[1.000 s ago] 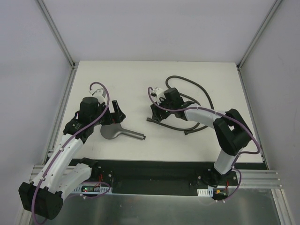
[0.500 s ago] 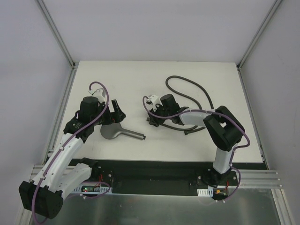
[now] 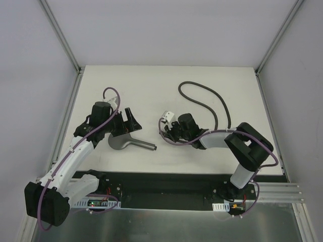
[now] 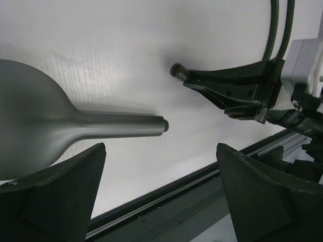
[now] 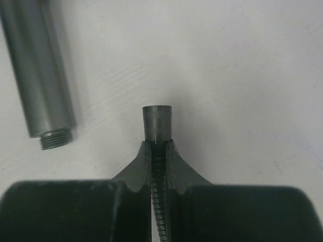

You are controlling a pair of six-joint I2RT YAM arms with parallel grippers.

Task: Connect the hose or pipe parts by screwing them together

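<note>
Right tool now sits further toward 6 o'clock; only its wrist view shows it clenching the thin dark grey flexible hose; left tool still open.

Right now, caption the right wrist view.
Jaws clamp the hose behind its end fitting, beside the threaded shower-head handle.

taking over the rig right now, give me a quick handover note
Left gripper: open, poised at the shower head, not gripping it. The head lies flat on the table.
Right gripper: shut on the hose just behind its end fitting.
Done: hose end gripped and brought near the handle's threaded end, but apart and not lined up.
Left: grip the handle, align the fitting, screw them together.
</note>
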